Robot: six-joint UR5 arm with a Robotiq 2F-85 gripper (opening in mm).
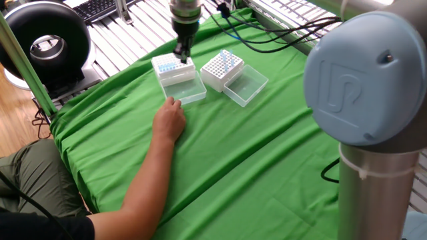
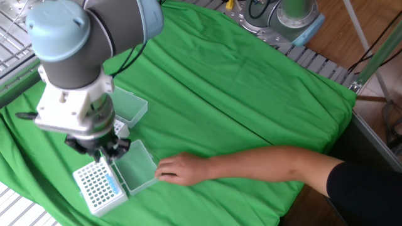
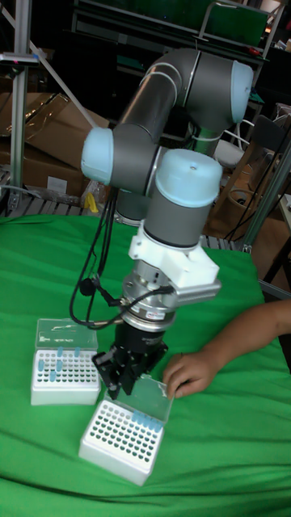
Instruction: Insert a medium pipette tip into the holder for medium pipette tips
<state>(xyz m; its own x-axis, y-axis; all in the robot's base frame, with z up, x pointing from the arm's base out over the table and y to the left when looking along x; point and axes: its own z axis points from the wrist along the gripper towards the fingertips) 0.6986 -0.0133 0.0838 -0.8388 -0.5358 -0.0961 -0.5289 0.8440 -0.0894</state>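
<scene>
Gripper (image 3: 120,386): I have it hanging point-down just above the near rack, at the rack's edge next to its opened lid. The fingers sit close together; I cannot tell from any view whether a tip is pinched between them.
Holder for medium pipette tips (image 2: 98,188): white block with a grid of holes, lying on the green cloth (image 2: 251,94) directly under the tool. A short row of blue tips already stands in it along the lid side; most holes look empty.
Clear lid (image 1: 184,87): folded flat on the cloth beside the block, which leaves the grid open from above for a vertical approach.
Person's hand (image 1: 169,121): resting on the cloth with fingertips at the lid's outer edge. I judge it is there to steady the rack against the push of insertion.
Second rack (image 1: 221,67): just beside the first, lid also open, some blue tips in it. It is apart from the tool and plays no part at present.
Stage: I judge the tool is over or near a hole row; seating of a tip is not confirmed.
Risk: the hand is near the fingers; a skewed descent could nudge the rack.
</scene>
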